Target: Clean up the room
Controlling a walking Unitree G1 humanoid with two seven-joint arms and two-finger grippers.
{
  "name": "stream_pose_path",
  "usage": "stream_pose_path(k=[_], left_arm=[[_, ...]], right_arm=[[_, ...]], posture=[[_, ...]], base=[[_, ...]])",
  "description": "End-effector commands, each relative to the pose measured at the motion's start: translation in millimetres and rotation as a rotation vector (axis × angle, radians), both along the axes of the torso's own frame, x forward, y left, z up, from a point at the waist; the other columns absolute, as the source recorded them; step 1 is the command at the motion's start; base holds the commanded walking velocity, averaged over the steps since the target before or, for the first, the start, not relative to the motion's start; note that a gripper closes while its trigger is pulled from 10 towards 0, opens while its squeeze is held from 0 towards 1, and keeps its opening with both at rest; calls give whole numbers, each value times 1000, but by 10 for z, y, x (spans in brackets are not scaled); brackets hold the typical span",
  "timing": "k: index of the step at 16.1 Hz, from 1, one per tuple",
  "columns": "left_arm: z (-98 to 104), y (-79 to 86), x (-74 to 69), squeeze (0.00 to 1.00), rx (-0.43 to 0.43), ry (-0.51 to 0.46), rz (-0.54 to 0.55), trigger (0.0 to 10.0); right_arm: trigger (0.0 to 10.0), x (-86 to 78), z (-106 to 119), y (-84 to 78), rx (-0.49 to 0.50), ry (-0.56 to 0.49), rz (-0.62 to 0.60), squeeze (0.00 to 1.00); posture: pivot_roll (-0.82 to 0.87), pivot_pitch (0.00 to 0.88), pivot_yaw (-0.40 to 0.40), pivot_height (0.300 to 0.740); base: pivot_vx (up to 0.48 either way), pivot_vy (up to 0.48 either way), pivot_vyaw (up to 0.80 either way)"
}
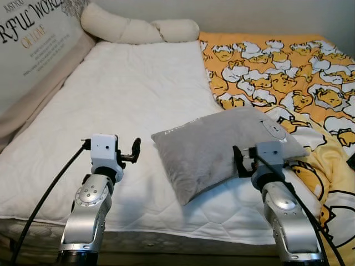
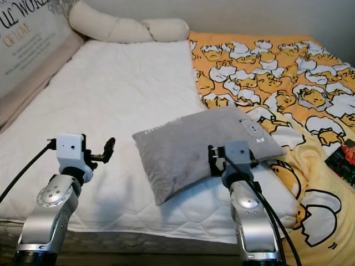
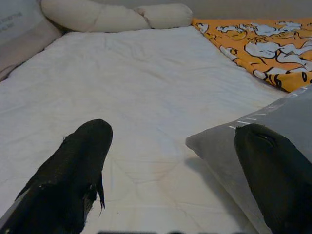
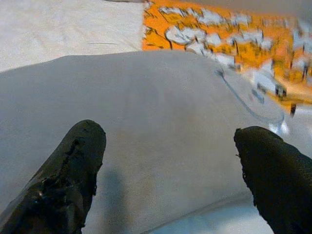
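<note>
Right hand wide open over grey pillow, frame centre. Left hand wide open, empty, beside pillow, above bed.

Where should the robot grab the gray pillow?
Probably the gray pillow by its near edge, coming from the bed's foot. That soft edge faces the open right gripper, already over it. The open left gripper could pinch the near left corner.
</note>
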State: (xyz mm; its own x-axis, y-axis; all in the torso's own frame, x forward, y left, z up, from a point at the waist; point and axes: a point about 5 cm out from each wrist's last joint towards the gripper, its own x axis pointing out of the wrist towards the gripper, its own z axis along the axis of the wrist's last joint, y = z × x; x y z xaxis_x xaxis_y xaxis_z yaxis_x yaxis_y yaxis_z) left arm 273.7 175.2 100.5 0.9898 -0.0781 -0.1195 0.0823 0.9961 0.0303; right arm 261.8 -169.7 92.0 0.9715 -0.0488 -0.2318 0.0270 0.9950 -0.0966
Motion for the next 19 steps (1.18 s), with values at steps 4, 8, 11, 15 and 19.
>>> stream_pose_path(k=[4, 8, 11, 15, 19], left_arm=[[20, 9, -31, 0, 11, 0, -8, 10000], [2, 16, -60, 0, 5, 8, -9, 10000], [14, 28, -79, 0, 2, 5, -7, 10000], [37, 73, -78, 0, 5, 0, 1, 10000], [40, 45, -71, 0, 4, 2, -10, 10000]], right_arm=[[10000, -89, -255, -293, 253, 216, -256, 1000], [10000, -91, -363, -299, 524, 292, -325, 1000], [10000, 39, -335, -185, 619, 283, -263, 1000], [10000, 231, -424, -85, 782, 311, -235, 1000], [10000, 367, -620, 19, 859, 398, -197, 0]], posture=[[-17, 0, 8, 740], [-2, 0, -13, 740], [18, 0, -27, 740], [22, 0, -24, 740], [25, 0, -18, 740]], base=[[0, 0, 0], [0, 0, 0], [0, 0, 0], [0, 0, 0], [0, 0, 0]])
